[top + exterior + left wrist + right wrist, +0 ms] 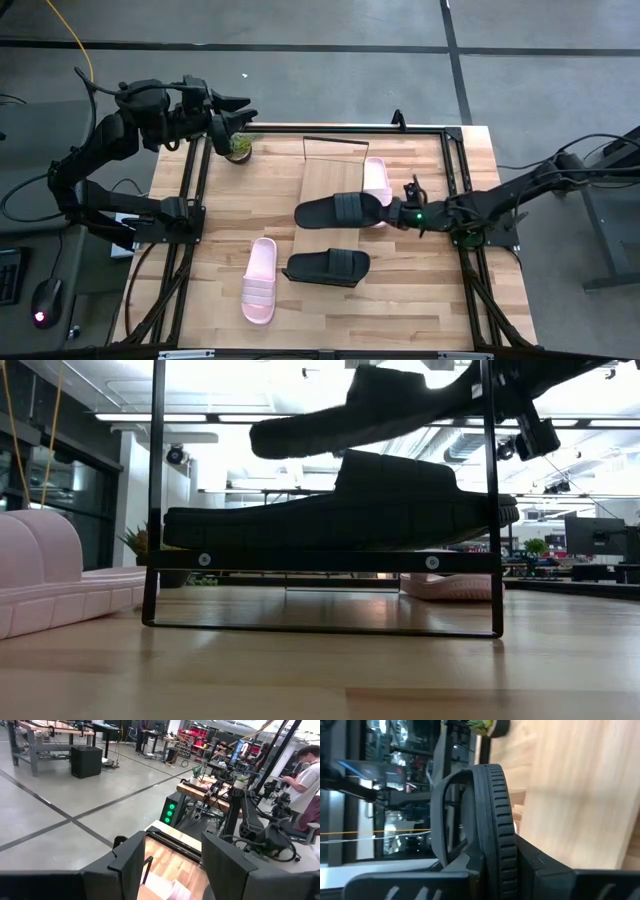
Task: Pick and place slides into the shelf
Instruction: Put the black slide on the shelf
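- The right gripper (pixel 400 212) is closed on the toe end of one black slide (pixel 338 210) — in the right wrist view the ribbed sole (pixel 495 820) stands on edge between the two fingers.
- This held slide reaches out ahead of the gripper, over the shelf (pixel 325 178), and in the low view it hangs (pixel 370 410) clear above the board, not yet resting on it.
- Just beside the gripper, on the far side of the held slide, one pink slide (pixel 376 176) lies on the tabletop — we do not count this one as placed.
- On the other side of the gripper, toward the front of the table, the second black slide (pixel 328 266) already lies on the shelf, and the second pink slide (pixel 260 280) lies a little further out beside it.
- In the low view a black slide (pixel 340 510) seems to rest on a dark bar; we cannot tell from there alone what carries it.
- The left gripper (pixel 243 108) stays well apart from all slides, near a small potted plant (pixel 239 146) at the far table edge, with its fingers (pixel 131 862) partly open and empty.
- Our judgement: one slide is done, one is in the air, two are left — so the task is less than half complete.
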### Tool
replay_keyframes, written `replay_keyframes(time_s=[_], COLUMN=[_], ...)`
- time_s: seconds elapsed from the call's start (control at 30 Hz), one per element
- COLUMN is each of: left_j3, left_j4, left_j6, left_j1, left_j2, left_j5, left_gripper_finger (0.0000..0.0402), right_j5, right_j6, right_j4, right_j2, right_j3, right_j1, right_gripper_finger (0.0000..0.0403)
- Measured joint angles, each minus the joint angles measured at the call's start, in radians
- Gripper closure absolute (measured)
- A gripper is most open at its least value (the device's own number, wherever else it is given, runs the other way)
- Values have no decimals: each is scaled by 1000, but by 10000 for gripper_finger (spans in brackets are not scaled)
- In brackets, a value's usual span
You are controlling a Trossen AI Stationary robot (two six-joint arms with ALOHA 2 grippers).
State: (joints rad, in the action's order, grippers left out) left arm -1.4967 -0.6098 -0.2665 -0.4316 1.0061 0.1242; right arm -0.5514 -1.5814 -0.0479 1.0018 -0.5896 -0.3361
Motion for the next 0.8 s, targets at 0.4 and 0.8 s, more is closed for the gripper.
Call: replay_keyframes(time_s=[0.4, 0.8], left_j3=[0, 0], left_j4=[0, 0], left_j6=[0, -1], left_j1=[0, 0], left_j2=[0, 0], left_j5=[0, 0], left_gripper_finger=[222, 222], right_j5=[-6, 0], right_j6=[-45, -68], right_j4=[-51, -91], right_j2=[123, 191], right_j3=[0, -2], right_j1=[-14, -14], right_gripper_finger=[359, 359])
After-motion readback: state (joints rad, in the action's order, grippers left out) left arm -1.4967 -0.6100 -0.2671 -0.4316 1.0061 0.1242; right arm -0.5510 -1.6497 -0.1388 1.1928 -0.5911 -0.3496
